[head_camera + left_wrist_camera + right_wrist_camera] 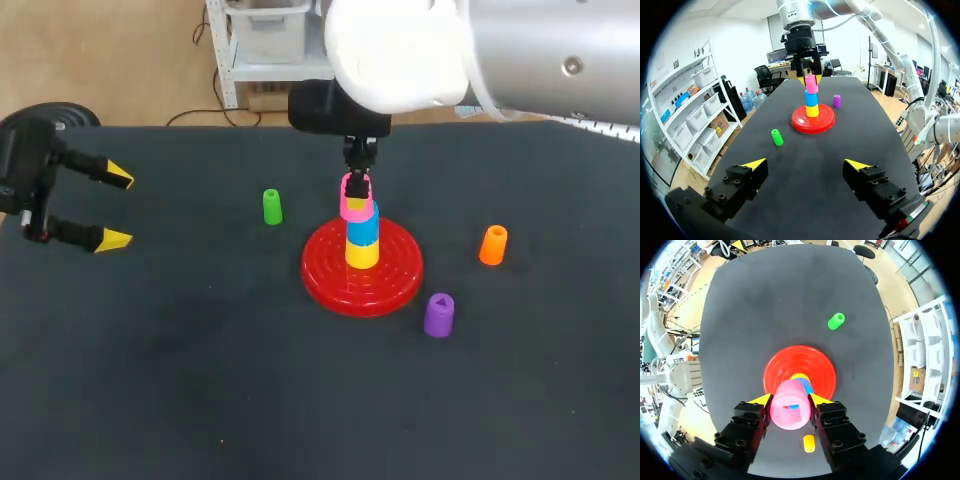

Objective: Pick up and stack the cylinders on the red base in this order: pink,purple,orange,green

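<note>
On the red base point(390, 285) point(822, 122) point(782, 367) stand a yellow cylinder point(362, 253) and a blue one point(363, 229). The pink cylinder point(357, 207) point(811, 83) point(789, 411) is on top of the blue one, slightly tilted, with my right gripper point(357, 186) point(789, 401) shut on it from above. The green cylinder point(272, 207) point(776, 137) point(836, 321) lies left of the base. The orange cylinder point(493, 245) point(809, 443) and purple cylinder point(439, 314) point(837, 101) stand to its right. My left gripper point(112, 208) point(805, 167) hangs open and empty at the far left.
The black table point(200, 380) carries nothing else. My right arm's big white link point(420, 45) hangs over the back middle of the table.
</note>
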Robot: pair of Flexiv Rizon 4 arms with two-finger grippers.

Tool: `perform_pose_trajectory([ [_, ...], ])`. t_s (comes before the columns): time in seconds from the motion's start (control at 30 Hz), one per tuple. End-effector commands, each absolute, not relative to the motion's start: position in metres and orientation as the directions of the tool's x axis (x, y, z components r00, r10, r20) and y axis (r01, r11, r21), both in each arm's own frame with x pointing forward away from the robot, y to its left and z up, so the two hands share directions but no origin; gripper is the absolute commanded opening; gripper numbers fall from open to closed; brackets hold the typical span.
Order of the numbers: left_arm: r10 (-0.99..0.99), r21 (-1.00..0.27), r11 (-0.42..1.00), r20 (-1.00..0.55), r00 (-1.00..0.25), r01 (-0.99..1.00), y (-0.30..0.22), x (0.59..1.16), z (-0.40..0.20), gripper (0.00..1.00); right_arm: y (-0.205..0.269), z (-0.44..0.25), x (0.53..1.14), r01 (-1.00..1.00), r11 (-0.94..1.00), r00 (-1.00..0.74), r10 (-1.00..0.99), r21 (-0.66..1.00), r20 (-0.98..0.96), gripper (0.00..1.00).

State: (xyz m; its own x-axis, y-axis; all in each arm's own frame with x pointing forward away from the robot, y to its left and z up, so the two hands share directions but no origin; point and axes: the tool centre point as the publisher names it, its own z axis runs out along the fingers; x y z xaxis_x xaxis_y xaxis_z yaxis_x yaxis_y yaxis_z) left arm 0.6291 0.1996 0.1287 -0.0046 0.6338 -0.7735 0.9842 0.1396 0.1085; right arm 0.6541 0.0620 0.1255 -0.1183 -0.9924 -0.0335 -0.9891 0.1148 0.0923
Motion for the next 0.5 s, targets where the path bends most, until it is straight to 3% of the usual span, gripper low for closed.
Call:
perform_pose_trajectory([
  [0.03,0.632,0.113,0.141,-0.775,-0.002,0.984,0.2,0.6281,0.1279,1.0,0.0586,0.1211,0.6515,-0.989,0.125,-0.128,-0.991,0.079,-0.046,0.0],
  [0.5,0.632,0.113,0.141,-0.775,-0.002,0.984,0.2,0.6281,0.1279,1.0,0.0517,0.1218,0.654,-0.987,0.15,-0.153,-0.987,0.056,-0.051,0.0],
])
